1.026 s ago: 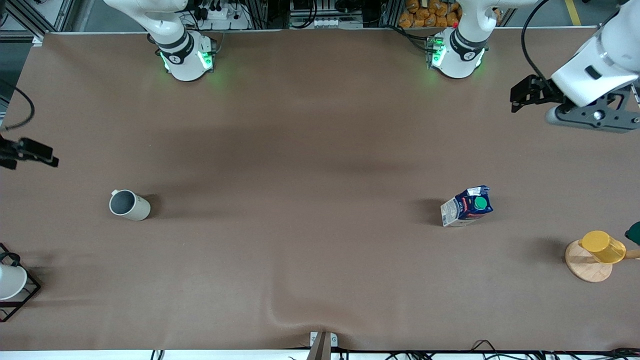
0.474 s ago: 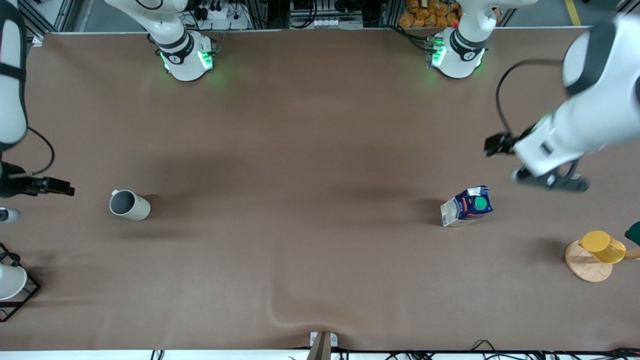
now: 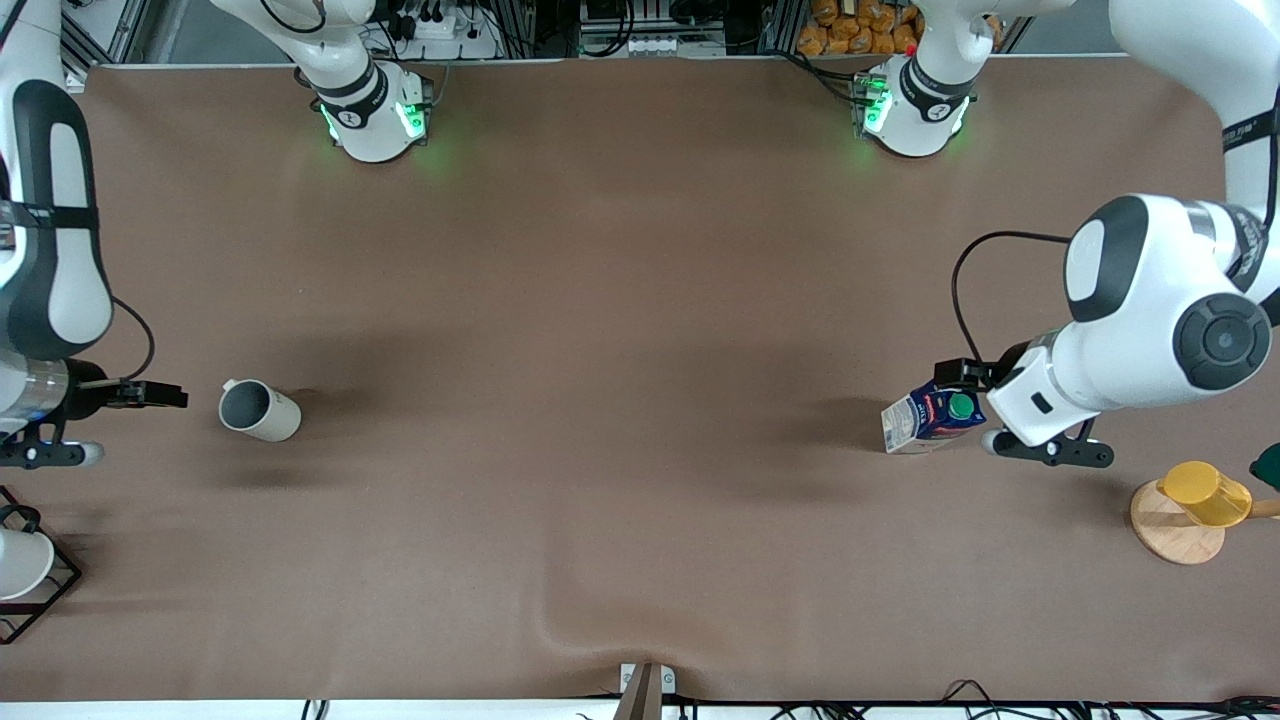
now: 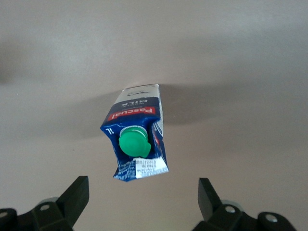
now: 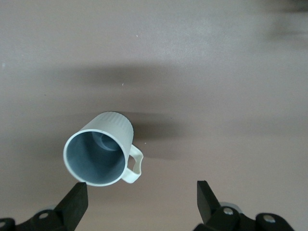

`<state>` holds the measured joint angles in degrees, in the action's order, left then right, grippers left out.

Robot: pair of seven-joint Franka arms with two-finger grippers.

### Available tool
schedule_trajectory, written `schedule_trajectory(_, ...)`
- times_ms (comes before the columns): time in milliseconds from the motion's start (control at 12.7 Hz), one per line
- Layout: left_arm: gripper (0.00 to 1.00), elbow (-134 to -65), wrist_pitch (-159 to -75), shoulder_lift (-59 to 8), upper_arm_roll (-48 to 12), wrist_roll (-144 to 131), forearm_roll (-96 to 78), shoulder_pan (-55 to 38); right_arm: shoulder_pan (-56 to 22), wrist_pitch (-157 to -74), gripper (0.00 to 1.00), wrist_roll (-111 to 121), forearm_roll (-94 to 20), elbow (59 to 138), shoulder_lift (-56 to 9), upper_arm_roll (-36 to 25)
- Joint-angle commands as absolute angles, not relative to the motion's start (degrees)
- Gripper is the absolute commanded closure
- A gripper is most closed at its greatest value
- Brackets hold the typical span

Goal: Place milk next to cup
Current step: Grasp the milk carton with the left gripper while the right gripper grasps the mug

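Observation:
The milk [image 3: 935, 412], a dark blue and white carton with a green cap, stands on the brown table toward the left arm's end. My left gripper [image 3: 1050, 452] hangs open just beside it, over the table. In the left wrist view the milk [image 4: 137, 139] lies just ahead of the open, empty left gripper [image 4: 141, 202]. The cup [image 3: 258, 410], beige-white with a grey inside, stands toward the right arm's end. My right gripper [image 3: 40, 455] is open beside it, over the table. In the right wrist view the cup [image 5: 103, 151] lies ahead of the right gripper [image 5: 140, 204], close to one fingertip [image 5: 74, 202].
A yellow cup [image 3: 1205, 492] hangs on a wooden mug stand with a round base near the left arm's end. A white cup in a black wire frame [image 3: 25, 565] stands at the right arm's end. The table cover has a wrinkle [image 3: 580, 625] near the front edge.
The left arm has swung from the table's robot-side edge to just beside the milk. The right gripper has moved in toward the cup. Milk and cup have not moved.

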<state>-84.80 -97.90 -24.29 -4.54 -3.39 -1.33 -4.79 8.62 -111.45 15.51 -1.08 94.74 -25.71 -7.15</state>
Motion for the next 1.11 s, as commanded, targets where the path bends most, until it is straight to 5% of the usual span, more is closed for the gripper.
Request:
schedule_trajectory(0,0.00,-85.2,-101.6,-25.7,-4.6,-7.5,-2.3,-5.0,10.7,-119.6,0.00,17.1,-3.0,102.1,-24.9,-6.2)
schedule_trajectory(553,0.00,-89.2,-103.9,-26.7,-4.7,-9.0,2.4,-5.2,8.9,-122.6,0.06,15.9,-7.8,105.7,-27.2,-6.1)
schedule_trajectory(868,0.00,-89.6,-103.9,-29.3,-4.7,-9.1,2.6,-5.6,8.9,-123.2,1.00,15.9,-7.9,105.7,-28.4,-6.1)
schedule_trajectory(1026,0.00,-89.5,-104.1,-30.3,-4.8,-9.1,2.6,-5.7,8.7,-122.7,1.00,15.8,-8.0,105.6,-28.3,-6.1)
